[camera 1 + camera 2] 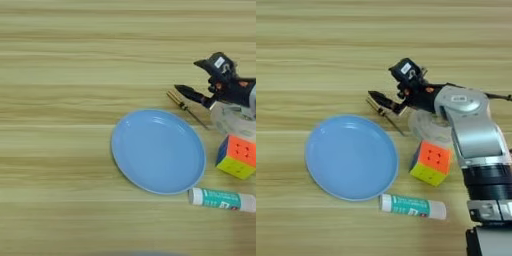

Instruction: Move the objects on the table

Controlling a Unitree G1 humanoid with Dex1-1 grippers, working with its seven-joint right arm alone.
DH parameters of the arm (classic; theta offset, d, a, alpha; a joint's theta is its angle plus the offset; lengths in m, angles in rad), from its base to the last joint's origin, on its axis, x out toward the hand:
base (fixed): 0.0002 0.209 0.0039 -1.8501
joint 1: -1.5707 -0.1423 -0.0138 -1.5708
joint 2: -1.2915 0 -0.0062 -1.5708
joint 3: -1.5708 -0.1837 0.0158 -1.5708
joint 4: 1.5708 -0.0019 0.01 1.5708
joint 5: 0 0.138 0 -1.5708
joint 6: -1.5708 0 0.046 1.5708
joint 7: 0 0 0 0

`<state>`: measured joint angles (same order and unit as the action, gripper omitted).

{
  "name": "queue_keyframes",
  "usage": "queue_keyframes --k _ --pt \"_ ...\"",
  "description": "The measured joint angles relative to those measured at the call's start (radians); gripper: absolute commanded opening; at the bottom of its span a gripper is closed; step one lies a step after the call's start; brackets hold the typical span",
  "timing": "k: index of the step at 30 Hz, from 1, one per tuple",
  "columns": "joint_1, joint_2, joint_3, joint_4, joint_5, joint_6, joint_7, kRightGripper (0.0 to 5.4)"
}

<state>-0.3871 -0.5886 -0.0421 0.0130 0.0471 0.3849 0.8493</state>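
Half of the clear tape roll [428,127] hides beneath the forearm [471,125].

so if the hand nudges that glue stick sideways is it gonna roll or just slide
Probably roll: the glue stick is a round tube lying on its side on the flat table. It looks stiff and likely light, so a small nudge could send it off. Pushed away from the robot, it may bump the blue plate close beside it.

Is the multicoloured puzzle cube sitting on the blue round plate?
No, the multicoloured puzzle cube rests on the wood-grain table, just right of the blue round plate and clear of its rim.
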Motion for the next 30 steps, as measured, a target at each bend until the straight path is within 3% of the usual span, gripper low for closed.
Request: queue_keyframes --k 9,12,17,28,30 --pt "0.004 -0.044 -0.132 -0.046 0.147 0.035 0.068 5.37" --pt "0.009 -0.045 -0.184 -0.054 0.224 -0.008 0.123 5.37" --pt "0.018 -0.065 -0.246 -0.05 0.299 -0.051 0.179 5.37" --pt "0.103 -0.115 -0.314 -0.001 0.365 -0.182 0.328 5.37" --pt "0.128 -0.127 -0.317 0.014 0.385 -0.202 0.388 5.37"
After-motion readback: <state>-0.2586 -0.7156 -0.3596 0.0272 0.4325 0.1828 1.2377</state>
